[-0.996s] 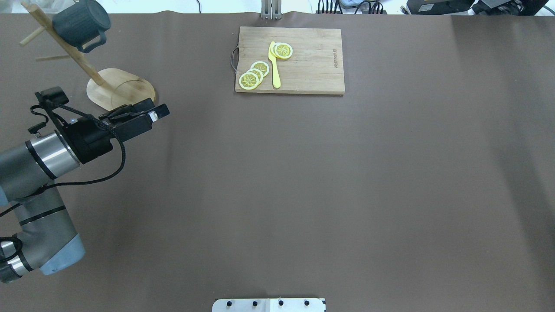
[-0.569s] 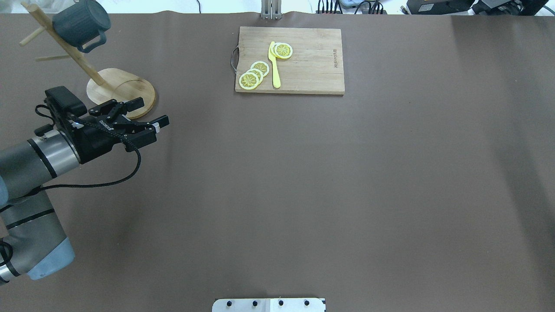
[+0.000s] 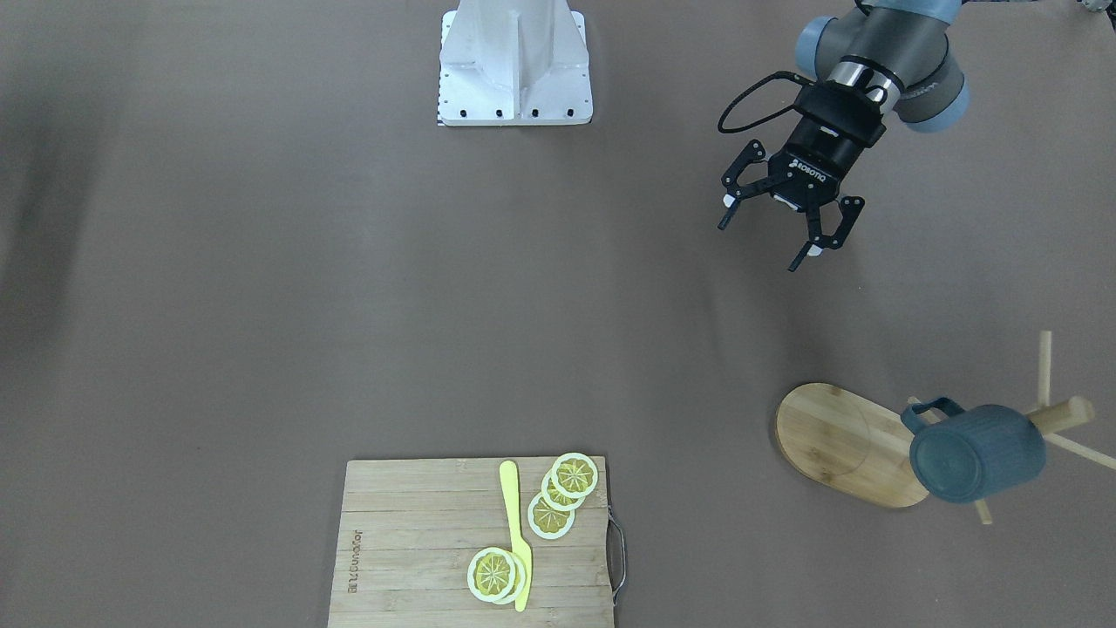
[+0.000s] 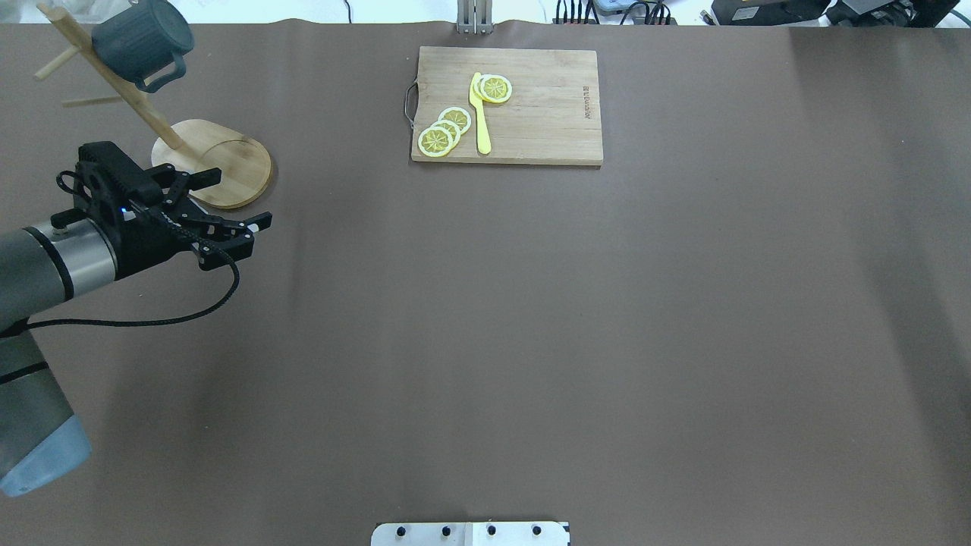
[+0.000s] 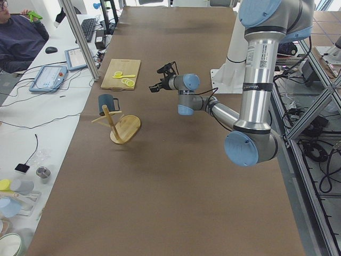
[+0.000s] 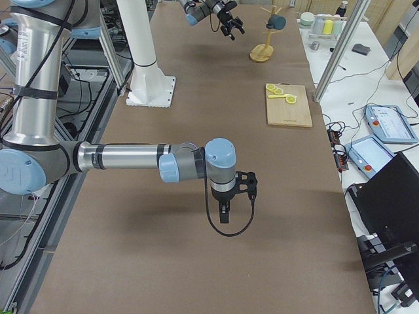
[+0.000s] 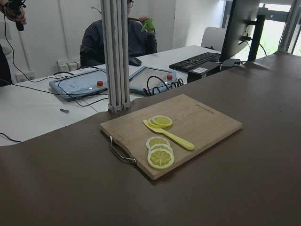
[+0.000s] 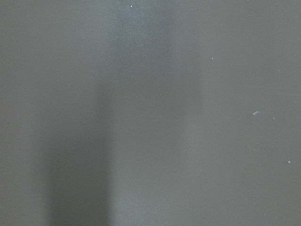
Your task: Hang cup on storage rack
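While the left gripper [image 3: 760, 247] hangs above the brown table [image 3: 349, 262], I note its fingers spread wide with nothing between them. It sits on the robot's side of the storage rack [image 3: 837, 440], near the oval base, and touches neither the rack nor the cup.

The cup [image 3: 976, 453] is up on the rack, close to the top of the post and clear of the table, with its loop handle toward the base. I cannot tell which peg carries it.

The right gripper [image 6: 224, 210] shows only in the right side view, pointing down over bare table, well apart from the rack. I cannot tell whether it is open. Its wrist camera gives only brown surface.

At the table's far edge lies a wooden cutting board [image 4: 546, 114] with lemon slices [image 4: 436, 140] and a yellow knife [image 4: 480, 114] on it.
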Robot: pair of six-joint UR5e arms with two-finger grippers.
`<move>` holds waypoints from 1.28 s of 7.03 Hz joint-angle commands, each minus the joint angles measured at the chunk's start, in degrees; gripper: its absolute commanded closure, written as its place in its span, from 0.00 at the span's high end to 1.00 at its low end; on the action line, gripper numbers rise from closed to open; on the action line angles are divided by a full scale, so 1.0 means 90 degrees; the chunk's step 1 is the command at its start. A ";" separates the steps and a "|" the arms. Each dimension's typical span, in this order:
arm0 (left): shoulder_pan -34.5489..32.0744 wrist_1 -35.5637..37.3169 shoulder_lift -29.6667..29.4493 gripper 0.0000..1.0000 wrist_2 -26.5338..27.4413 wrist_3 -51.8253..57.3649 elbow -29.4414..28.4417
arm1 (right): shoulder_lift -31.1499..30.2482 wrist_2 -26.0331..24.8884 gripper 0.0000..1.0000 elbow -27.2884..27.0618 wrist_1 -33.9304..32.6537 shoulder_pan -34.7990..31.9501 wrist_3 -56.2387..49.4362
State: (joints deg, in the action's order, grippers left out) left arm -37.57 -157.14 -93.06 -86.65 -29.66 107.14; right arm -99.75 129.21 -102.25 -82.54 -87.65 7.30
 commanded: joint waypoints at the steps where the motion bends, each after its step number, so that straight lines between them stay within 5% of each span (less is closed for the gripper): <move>1: -0.0928 0.0805 0.0057 0.99 -0.1070 0.0779 0.0088 | -0.0010 0.0018 1.00 0.0042 0.0021 0.0003 -0.0001; 9: -0.3392 0.4165 0.0544 0.99 -0.3377 0.4221 0.0577 | 0.0000 -0.0001 1.00 0.0179 0.0040 0.0003 0.0009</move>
State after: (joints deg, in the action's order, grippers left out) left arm -66.11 -124.01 -89.60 -114.22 5.63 112.41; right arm -99.79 129.24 -100.79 -82.21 -87.63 7.31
